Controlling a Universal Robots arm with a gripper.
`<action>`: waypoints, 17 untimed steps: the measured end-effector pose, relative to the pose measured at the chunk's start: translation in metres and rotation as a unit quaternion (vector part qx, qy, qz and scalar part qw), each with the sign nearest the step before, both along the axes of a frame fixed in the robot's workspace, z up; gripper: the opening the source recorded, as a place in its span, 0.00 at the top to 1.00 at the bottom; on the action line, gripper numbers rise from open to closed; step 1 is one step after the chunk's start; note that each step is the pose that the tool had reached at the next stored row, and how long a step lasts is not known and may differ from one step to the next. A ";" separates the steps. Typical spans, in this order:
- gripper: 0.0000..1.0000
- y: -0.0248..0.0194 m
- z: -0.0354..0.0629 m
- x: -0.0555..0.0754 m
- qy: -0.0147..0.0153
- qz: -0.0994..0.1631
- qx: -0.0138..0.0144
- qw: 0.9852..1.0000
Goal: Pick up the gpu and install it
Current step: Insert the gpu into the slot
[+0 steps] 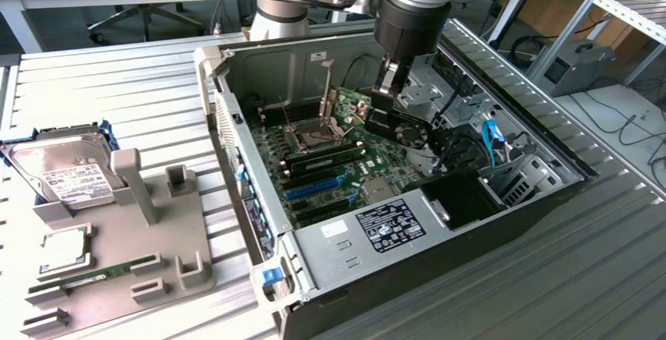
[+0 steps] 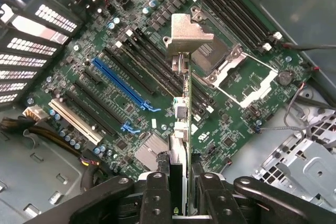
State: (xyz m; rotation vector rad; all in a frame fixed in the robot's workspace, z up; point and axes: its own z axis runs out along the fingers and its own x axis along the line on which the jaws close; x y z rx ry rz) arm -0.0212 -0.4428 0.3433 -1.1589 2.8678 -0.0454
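over the case, the arm hangs vertical, fingers pinching the gpu.

No wording could be read. White print was seen on a black label on the computer case's metal cover, and dark print on the hard drive's white label, but neither could be made out.

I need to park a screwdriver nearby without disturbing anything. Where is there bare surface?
Bare ribbed table lies on the exterior view's right of the case, and on its left beyond the hard drive. Crowded: the grey tray, and inside the case, where the gripper holds the gpu.
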 end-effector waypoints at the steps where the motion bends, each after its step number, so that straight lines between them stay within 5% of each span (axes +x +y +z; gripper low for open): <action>1: 0.74 0.0000 0.0000 0.000 0.000 0.004 0.000 1.000; 17: 0.74 0.0000 0.0000 0.000 0.000 0.059 0.000 0.998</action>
